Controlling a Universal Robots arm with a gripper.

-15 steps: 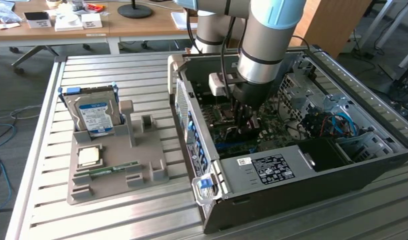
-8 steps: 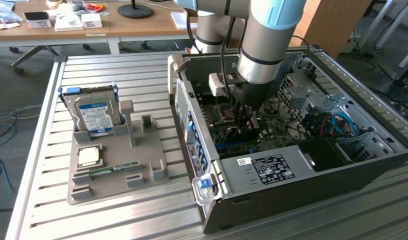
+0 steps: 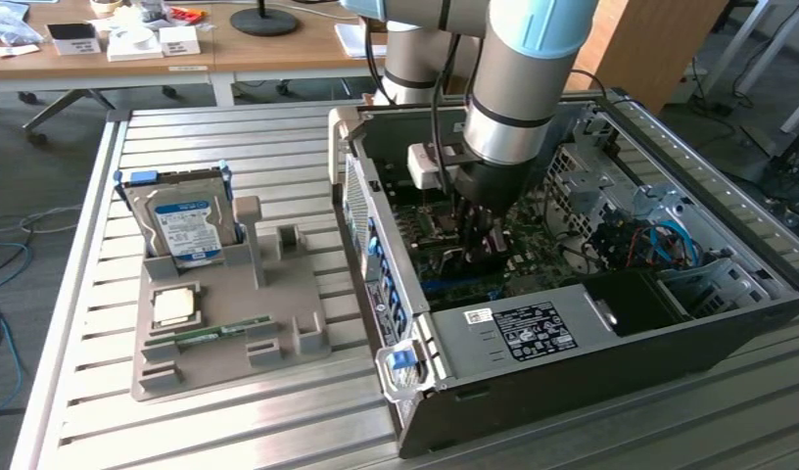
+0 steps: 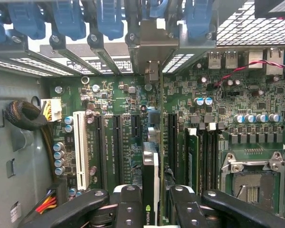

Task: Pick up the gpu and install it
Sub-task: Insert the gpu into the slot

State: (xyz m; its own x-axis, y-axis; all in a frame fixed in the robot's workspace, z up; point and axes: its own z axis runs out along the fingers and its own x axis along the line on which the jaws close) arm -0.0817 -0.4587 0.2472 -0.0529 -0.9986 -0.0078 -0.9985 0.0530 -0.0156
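- Exterior view: the arm reaches down into the open computer case (image 3: pixel 609 323), so the pickup looks done. The gripper (image 3: pixel 485 240) sits low over the motherboard (image 3: pixel 531 250); its fingertips are hard to make out. The holder (image 3: pixel 223 323) outside keeps the hard drive (image 3: pixel 184 225) and a RAM stick (image 3: pixel 223 333).
- Wrist view: the jaws are clamped on the gpu (image 4: pixel 150 183), edge-on above the slots (image 4: pixel 118 147), its bracket (image 4: pixel 152 57) among the rear openings. Whether it is fully seated is unclear.
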